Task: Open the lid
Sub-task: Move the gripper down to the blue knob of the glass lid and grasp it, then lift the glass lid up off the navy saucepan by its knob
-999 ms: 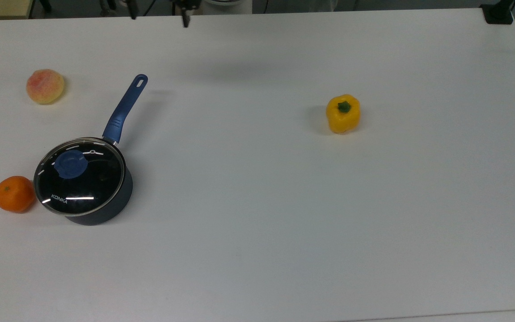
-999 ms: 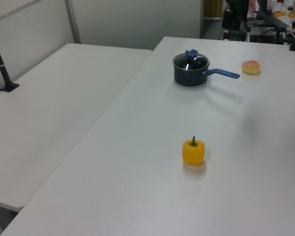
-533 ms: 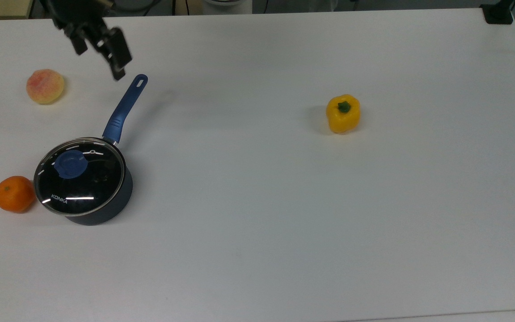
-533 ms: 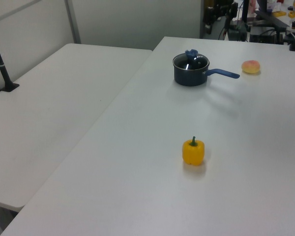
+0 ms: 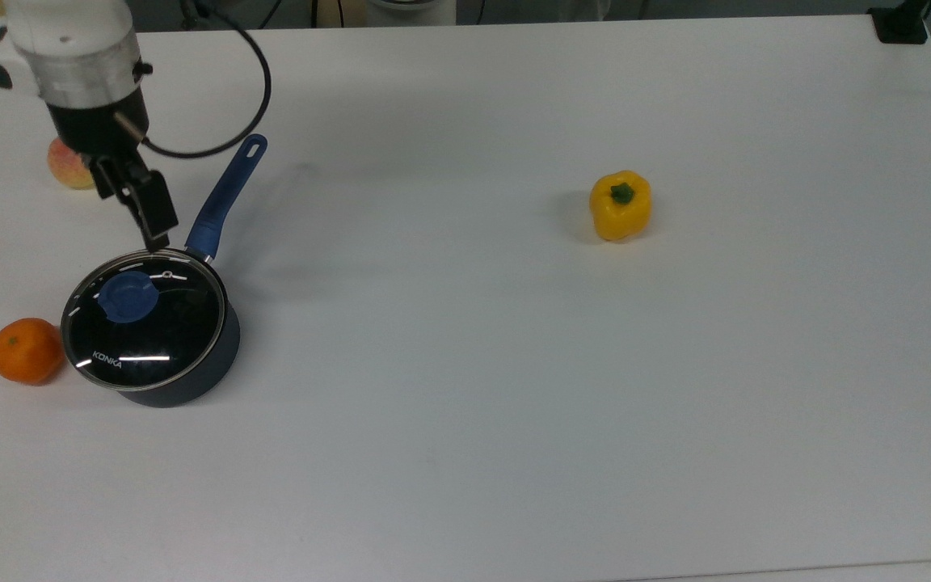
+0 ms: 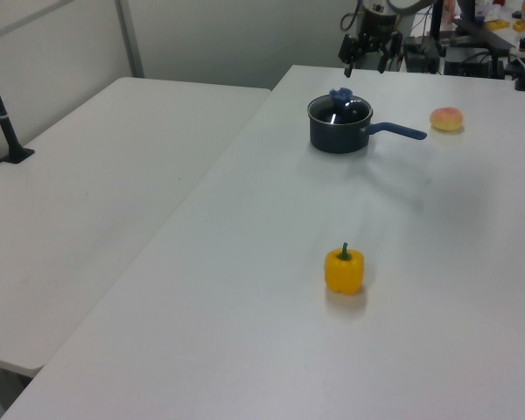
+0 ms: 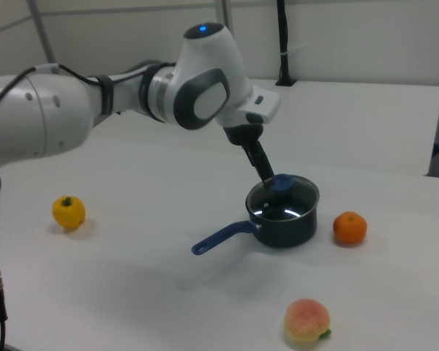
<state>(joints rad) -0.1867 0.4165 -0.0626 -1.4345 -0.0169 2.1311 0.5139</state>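
Lid (image 5: 141, 319) still seated on saucepan (image 5: 191, 380); I've swung the gripper (image 5: 146, 208) in near its knob (image 5: 128, 296), jaws apart.

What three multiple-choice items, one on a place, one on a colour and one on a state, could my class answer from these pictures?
1. In the top view, the orange lies where?
A. left of the saucepan
B. beside the pepper
C. on the lid

2. What colour is the lid's knob?
A. red
B. blue
C. white

3. The lid is:
A. on the saucepan
B. flat on the table
C. held by the hand

Key:
1 A, the orange sits left of the saucepan.
2 B, the knob is blue.
3 A, the lid covers the saucepan; the hand is above it.
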